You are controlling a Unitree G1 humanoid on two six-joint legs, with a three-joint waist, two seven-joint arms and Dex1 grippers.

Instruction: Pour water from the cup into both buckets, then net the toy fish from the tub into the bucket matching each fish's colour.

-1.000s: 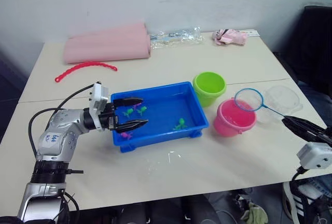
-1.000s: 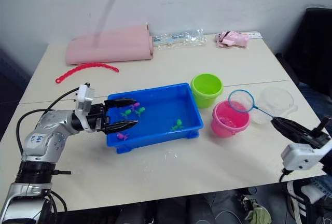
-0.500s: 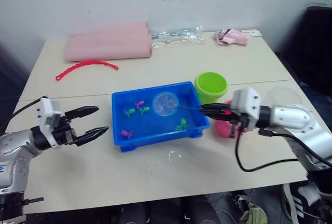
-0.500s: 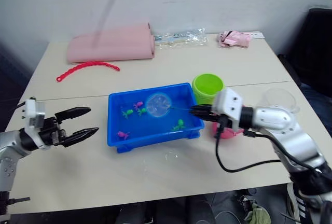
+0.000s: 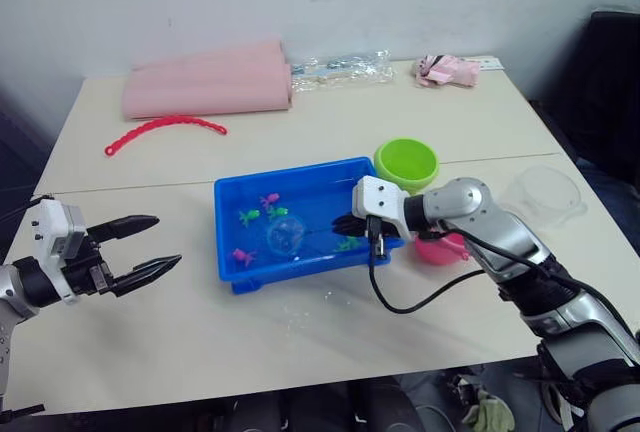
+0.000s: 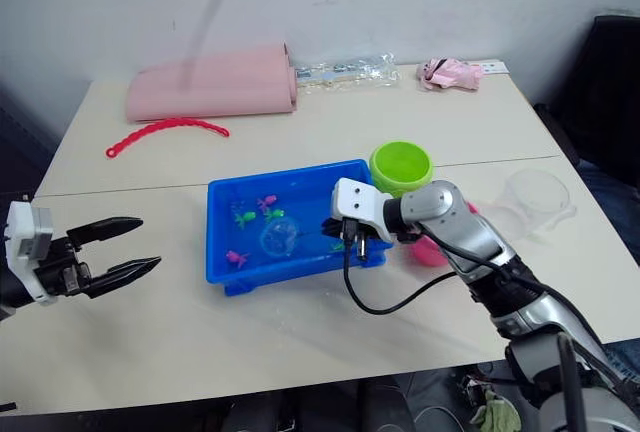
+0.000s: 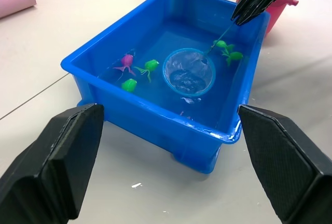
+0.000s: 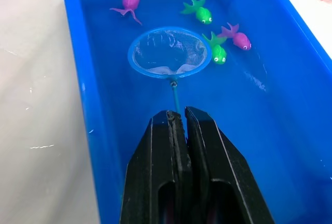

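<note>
The worktop (image 5: 300, 342) is carrying everything, and near its middle the tub (image 5: 228, 252) is sitting with shallow water in it. Just beside the tub's right end the green bucket (image 5: 406, 165) is standing, with the pink bucket (image 5: 450, 249) next to it, largely hidden behind the right arm. The clear cup (image 5: 545, 192) is resting further right, apart from both.

The right gripper (image 8: 179, 125) is reaching over the tub's right rim, its fingers pressed together on the thin handle of the net (image 8: 168, 52). The hoop is lying low in the water near the tub's middle, and its mesh is looking empty. Two green fish (image 8: 199, 11) and a pink fish (image 8: 237, 38) are floating just beyond the hoop, another pink fish (image 8: 128, 1) is drifting by the near wall, and more green fish (image 7: 227, 51) are sitting under the handle.

The left gripper (image 5: 135, 249) is hovering over bare worktop, well apart from the tub's left end, fingers spread and holding nothing.

The net is likely feeling light but whippy, so gripping the stick near its end is giving reach at the cost of hoop control. The tiny fish are probably slippery and buoyant, sliding off the rim unless scooped from beneath.
</note>
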